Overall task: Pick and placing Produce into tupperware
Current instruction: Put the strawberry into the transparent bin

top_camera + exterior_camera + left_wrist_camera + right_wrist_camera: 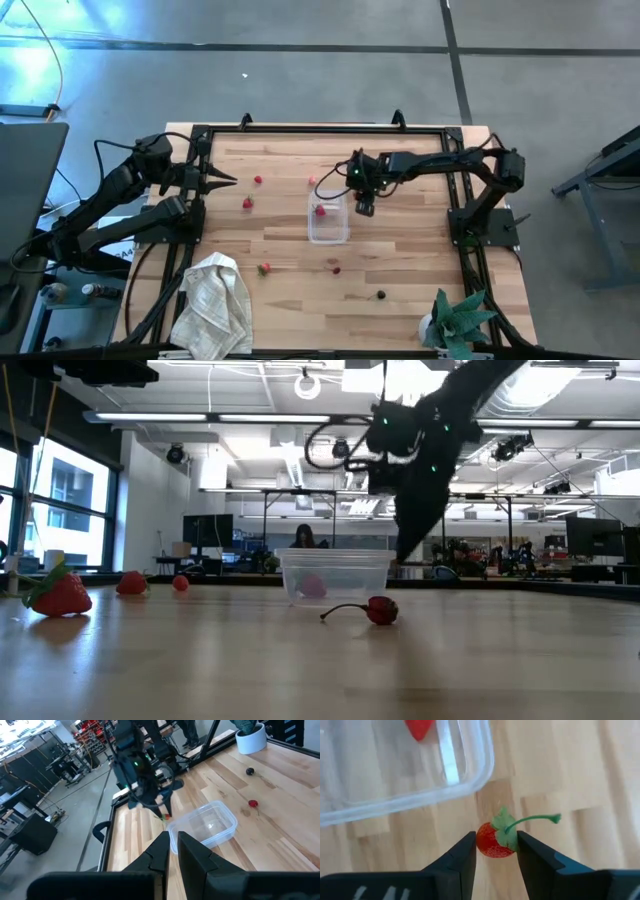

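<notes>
From above, we see a clear tupperware (328, 222) near the middle of a wooden table (400, 290). One red strawberry (320, 210) lies inside it, at the end farthest from the plant. Our right gripper (365, 207) hangs just beside the tupperware's right wall. Our left gripper (225, 180) waits well to the left of the tupperware, fingers pressed together on nothing. Loose pieces of produce lie around the tupperware: two to its left (247, 203), two nearer the white towel (264, 268), a dark one (381, 295) toward the teal plant (458, 320).

From table height, the tupperware (335, 574) stands upright with a pale red piece inside. A cherry (381, 610) with a curved stem lies in front of it, and the right arm hangs above and just to its right.

From the left wrist, its two fingers (159, 854) meet, and the tupperware (206, 826) lies beyond them, with the right arm above its far end.

From the right wrist, the gripper (496, 845) holds a small stemmed strawberry (492, 841) between narrowly set fingers, both pads touching it, just outside the tupperware's rim (482, 775).

To do this step well, we judge the berry should be lifted clear above the rim, carried over the open middle of the tupperware and let go low, so it neither strikes the wall nor bounces out.
</notes>
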You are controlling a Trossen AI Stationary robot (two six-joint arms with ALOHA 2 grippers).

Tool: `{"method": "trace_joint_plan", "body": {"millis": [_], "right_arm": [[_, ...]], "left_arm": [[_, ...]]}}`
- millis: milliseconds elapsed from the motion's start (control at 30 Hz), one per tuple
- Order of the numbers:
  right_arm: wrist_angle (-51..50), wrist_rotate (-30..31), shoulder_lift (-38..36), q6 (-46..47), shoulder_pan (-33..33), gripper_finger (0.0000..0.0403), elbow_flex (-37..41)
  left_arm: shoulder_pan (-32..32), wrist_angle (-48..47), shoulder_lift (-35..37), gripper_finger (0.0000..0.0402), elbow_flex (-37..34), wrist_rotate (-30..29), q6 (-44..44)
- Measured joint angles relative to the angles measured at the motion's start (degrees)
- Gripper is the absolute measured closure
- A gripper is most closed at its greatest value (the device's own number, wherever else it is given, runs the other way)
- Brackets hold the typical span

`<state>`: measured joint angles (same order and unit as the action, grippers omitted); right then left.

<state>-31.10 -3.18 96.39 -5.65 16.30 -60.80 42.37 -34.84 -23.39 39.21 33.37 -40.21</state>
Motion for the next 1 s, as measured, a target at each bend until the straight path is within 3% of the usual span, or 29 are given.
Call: {"method": "trace_joint_plan", "body": {"millis": [200,433,633,1000], "right_arm": [[-5.42,1.21,-1.46,-0.79,0.22,0.0286,-8.13],[-4.02,-0.1,-1.31,-1.25,-2.85,0.0286,-15.91],[-3.42,-4.69,2.66,0.7,-6.06,0.0286,-16.68],[-1.0,-7.38,13.34,-0.55,-8.62,0.0286,-16.6]], "left_arm": [[0.0,0.01,-0.01,0.0373,0.01,-0.01,0.0],[0.0,-0.01,-0.01,0.0373,0.0,0.0,0.0],[0.0,0.0,-0.01,0.0373,0.01,-0.01,0.0],[0.0,-0.01,0.01,0.0373,0.0,-0.01,0.0]]}}
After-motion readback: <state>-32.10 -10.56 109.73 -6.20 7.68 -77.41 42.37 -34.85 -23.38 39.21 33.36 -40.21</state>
